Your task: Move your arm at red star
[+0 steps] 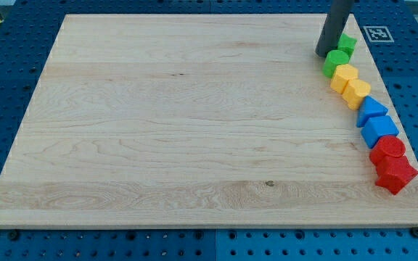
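Nearest the camera: the near edge of the pale wooden worktop [122, 210], resting on a blue pegboard surface [6, 109]. Close to the near right corner, the red star [396, 175], lying flat, the nearest block of all. Just beyond and touching it, a red cylinder [389, 148], round face up. Farther along the right edge, a curved row running away from the camera: a blue block with a square top [380, 130], then a blue triangular block [371, 110] touching it, then two yellow blocks, one hexagonal [356, 92] and one roughly pentagonal [343, 75], pressed together. Beyond those, a green cylinder [334, 61], and at the far end a second green block [347, 44], shape hard to make out, partly hidden behind the rod.

No hand on this arm, only a straight dark rod [337, 22] coming down from the far right of the view; nothing to be apart, together or clamped. My tip [324, 54] down on the worktop at the far right, just left of the green cylinder and apparently touching it or nearly so. Well apart from the red star, with the whole row of blocks lying between.

Far right corner of the pegboard: a small black-and-white marker tag [377, 33].
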